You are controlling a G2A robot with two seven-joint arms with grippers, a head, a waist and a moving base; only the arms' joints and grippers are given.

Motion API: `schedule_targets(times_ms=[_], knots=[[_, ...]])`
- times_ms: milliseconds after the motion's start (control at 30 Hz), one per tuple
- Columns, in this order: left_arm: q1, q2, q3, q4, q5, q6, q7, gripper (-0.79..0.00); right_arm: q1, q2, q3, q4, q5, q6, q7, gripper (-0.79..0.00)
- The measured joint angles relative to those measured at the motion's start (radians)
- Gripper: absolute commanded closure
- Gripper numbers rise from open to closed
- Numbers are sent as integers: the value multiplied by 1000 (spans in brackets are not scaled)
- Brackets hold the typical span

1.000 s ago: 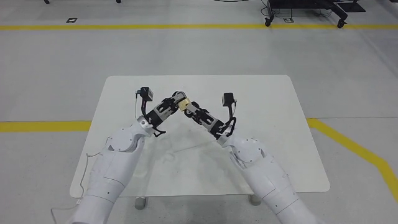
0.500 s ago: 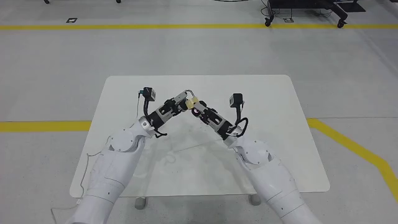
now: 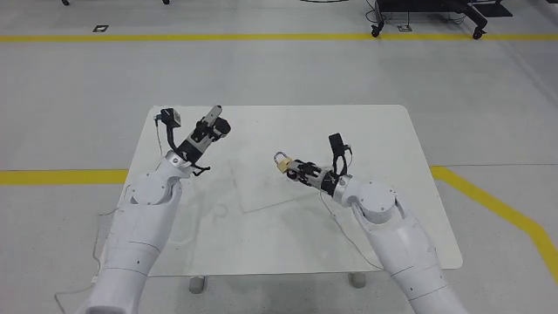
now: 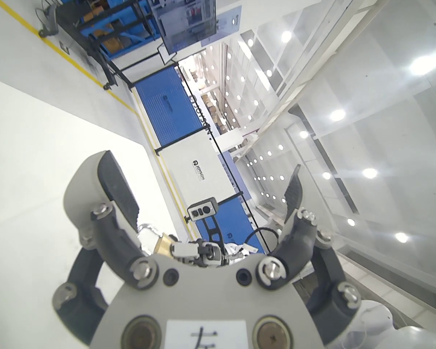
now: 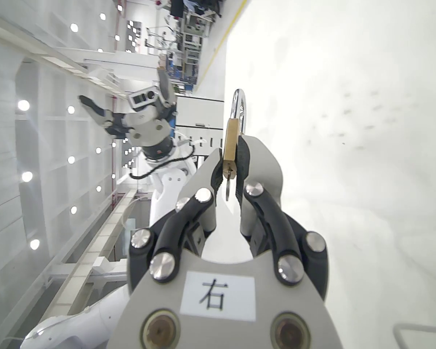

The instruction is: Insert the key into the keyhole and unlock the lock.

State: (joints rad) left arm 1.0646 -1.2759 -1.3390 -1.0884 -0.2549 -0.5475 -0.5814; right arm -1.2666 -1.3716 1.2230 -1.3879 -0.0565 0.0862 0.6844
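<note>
Two arms were bunched up mid-table a sec ago, both on the lock (image 5: 231, 134). Now they've split. Left jaws let go and swung off toward the far left corner of the table (image 3: 384, 139), and they're wide apart w/ nothing in them. Right jaws are clamped on the brass body of the lock, which has drifted a bit right and nearer, shackle pointing away from my wrist.

Key (image 5: 227, 187) is sitting in the keyhole at the lock's bottom end, tucked inside the right jaws, so the insert step looks done imo. Can't tell if the shackle actually popped tho, since I only get it edge-on. If the key hasn't been turned, the left jaws prob need to come back in for it.
</note>
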Motion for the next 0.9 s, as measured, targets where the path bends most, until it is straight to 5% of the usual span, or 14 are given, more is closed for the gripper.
schedule_targets(times_ms=[200,233,267,400,600,900], knots=[[7,1,2,-10,54,2,51,-785,111,-12,-65,143,-24,61,7,0],[8,1,6,-12,60,4,51,-785,126,-14,-75,167,-28,70,5,-49],[8,1,9,-13,62,5,51,-785,136,-15,-82,183,-35,78,1,-126],[6,0,14,-13,71,7,56,-785,157,-16,-94,221,-46,123,-9,-785],[-1,2,11,-6,64,12,57,-785,113,1,-49,115,-75,172,-32,-785],[-11,5,-1,10,54,20,60,-785,-62,43,153,-239,-45,154,-86,-785]])
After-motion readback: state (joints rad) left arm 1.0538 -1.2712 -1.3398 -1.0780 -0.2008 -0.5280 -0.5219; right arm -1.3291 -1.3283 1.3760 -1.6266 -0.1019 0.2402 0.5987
